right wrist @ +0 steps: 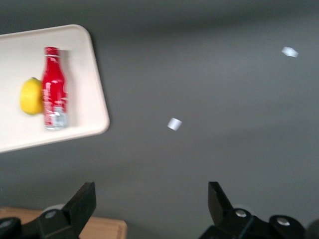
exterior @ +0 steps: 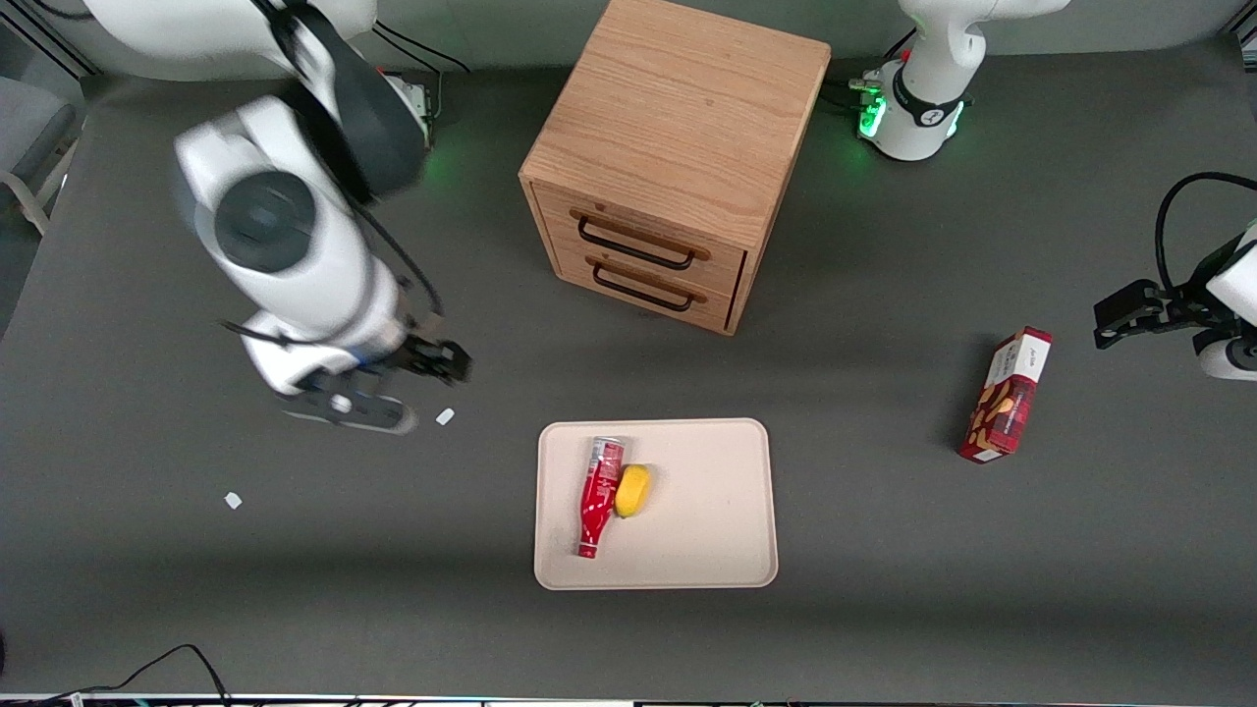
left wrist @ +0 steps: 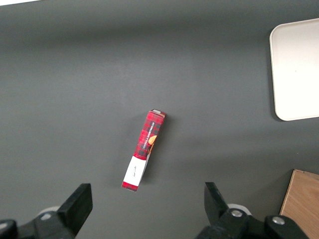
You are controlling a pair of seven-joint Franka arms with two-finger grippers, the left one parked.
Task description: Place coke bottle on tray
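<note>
Coke bottle (exterior: 598, 496) is lying flat on the tray (exterior: 702, 530), touching a lemon (exterior: 632, 490), its neck pointing toward the front camera. The tool (exterior: 393, 388) is hanging over the bare surface (exterior: 196, 589) toward the working arm's end, well apart from the bottle, its fingers (right wrist: 82, 201) standing apart around nothing. Only the front view is showing the whole drawer cabinet (exterior: 668, 157); the left wrist view is showing the snack box (left wrist: 143, 150) lying alone.
</note>
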